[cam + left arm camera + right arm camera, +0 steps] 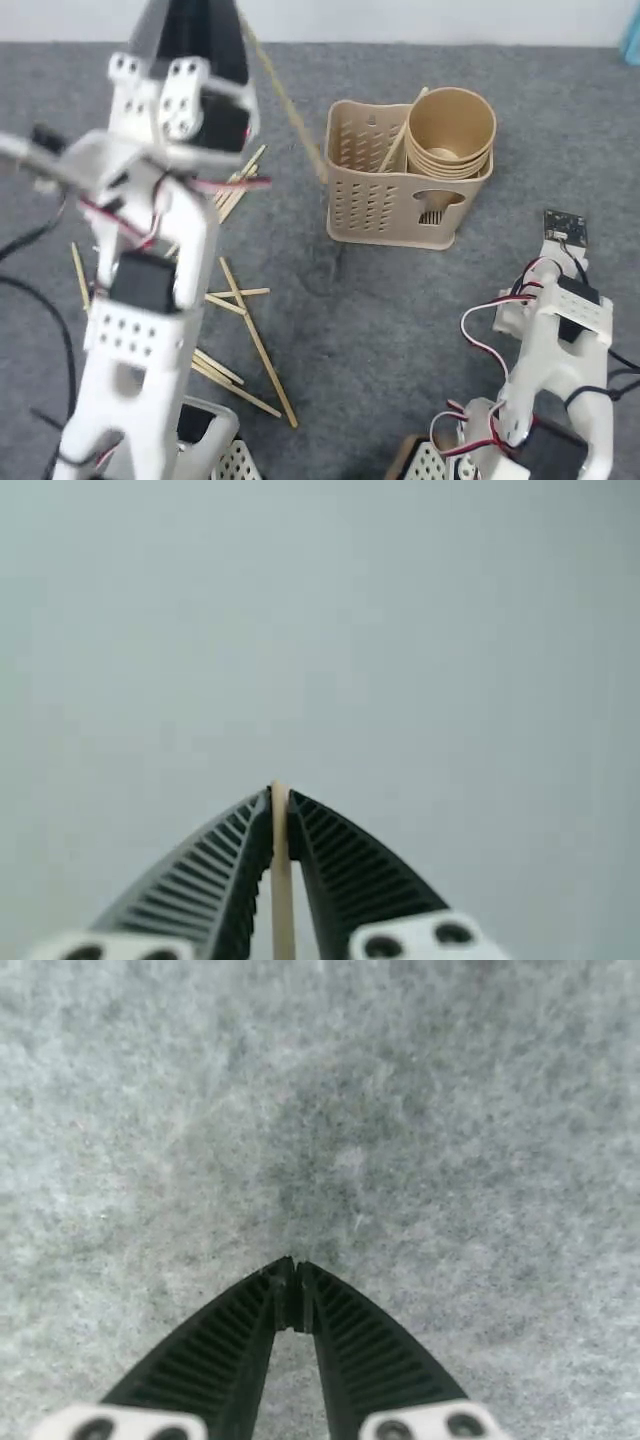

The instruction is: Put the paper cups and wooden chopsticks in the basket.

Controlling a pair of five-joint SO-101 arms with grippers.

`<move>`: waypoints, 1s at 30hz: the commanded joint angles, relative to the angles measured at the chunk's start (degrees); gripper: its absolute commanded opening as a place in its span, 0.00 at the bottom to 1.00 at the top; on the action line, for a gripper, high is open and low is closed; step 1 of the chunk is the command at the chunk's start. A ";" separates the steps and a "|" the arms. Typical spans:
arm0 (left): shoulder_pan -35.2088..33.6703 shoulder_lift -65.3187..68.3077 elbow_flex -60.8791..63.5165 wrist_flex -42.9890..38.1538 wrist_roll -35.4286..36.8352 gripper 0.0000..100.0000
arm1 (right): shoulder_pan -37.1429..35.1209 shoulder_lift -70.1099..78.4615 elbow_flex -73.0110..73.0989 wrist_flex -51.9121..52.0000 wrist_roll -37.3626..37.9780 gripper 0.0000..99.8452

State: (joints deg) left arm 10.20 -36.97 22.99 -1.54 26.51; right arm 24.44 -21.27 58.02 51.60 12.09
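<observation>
Nearest, the right claw [295,1278] hangs low over the grey felt mat [300,1110]. Its two ribbed jaws are pressed tip to tip with nothing between them. In the high view the right arm [555,340] sits folded at the near right corner of the mat, well apart from the basket.

Across from it, loose wooden chopsticks [258,345] lie scattered on the mat around the left arm [150,300]. One long stick runs diagonally toward the near edge and shorter ones cross it. A few more lie just beside the arm's base, and another bunch fans out on the far side of the arm.

Farther back the beige slotted basket [370,205] stands upright on the mat. A stack of paper cups [452,130] sits in its right compartment, mouths up. A leaning chopstick [400,140] rests inside the basket just beside the stack, with its upper end poking above the rim.

Farthest and highest is the left claw [280,798], which faces a pale wall with its jaws clamped on a held chopstick [282,880]. In the high view that stick slants down from the claw toward the basket's left corner. Its lower end lies right at the corner, but whether it touches the basket cannot be told
</observation>
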 commanded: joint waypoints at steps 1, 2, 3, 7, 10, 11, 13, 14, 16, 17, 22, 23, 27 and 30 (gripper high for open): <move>0.62 5.98 -3.38 -1.49 -0.62 0.01 | -0.22 -2.51 -0.26 -0.31 0.88 0.01; 0.79 7.30 -3.30 -1.58 -0.62 0.01 | -0.22 -2.59 -0.26 -0.40 0.88 0.01; 0.97 8.62 -3.30 -1.76 -0.62 0.01 | -0.22 -2.59 -0.26 -0.40 0.88 0.01; 2.64 11.60 -3.47 -4.66 -0.35 0.01 | -0.31 -2.59 -0.26 -0.48 0.88 0.01; 3.16 11.69 -3.65 -6.51 -0.26 0.01 | -0.40 -2.59 -0.26 -0.57 0.79 0.01; 3.16 11.69 -3.91 -6.51 -0.26 0.01 | -0.40 -2.59 -0.26 -0.57 0.79 0.01; 3.52 12.04 -4.97 -6.33 -0.26 0.01 | -0.48 -2.59 -0.26 -0.66 0.79 0.01; 3.60 12.13 -5.32 -6.33 -0.26 0.01 | -0.48 -2.59 -0.26 -0.66 0.88 0.01; 3.78 12.22 -5.93 -6.33 -0.35 0.01 | -0.48 -2.59 -0.26 -0.66 0.88 0.01; 3.87 12.31 -5.93 -6.24 -0.44 0.01 | -0.48 -2.59 -0.26 -0.66 0.88 0.01; 4.57 12.31 -3.30 -6.42 -0.62 0.01 | -0.48 -2.59 -0.26 -0.66 0.88 0.01; 4.57 12.31 -2.68 -6.51 -0.62 0.01 | -0.48 -2.59 -0.26 -0.66 0.88 0.01; 4.66 13.27 -0.84 -7.65 -0.62 0.01 | -0.40 -2.59 -0.26 -0.57 0.88 0.01; 3.78 15.65 -0.31 -12.48 -0.70 0.01 | -0.31 -2.68 -0.26 -0.48 0.88 0.01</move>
State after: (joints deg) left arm 14.24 -22.37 22.90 -9.54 26.51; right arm 24.44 -21.27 58.02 51.60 12.09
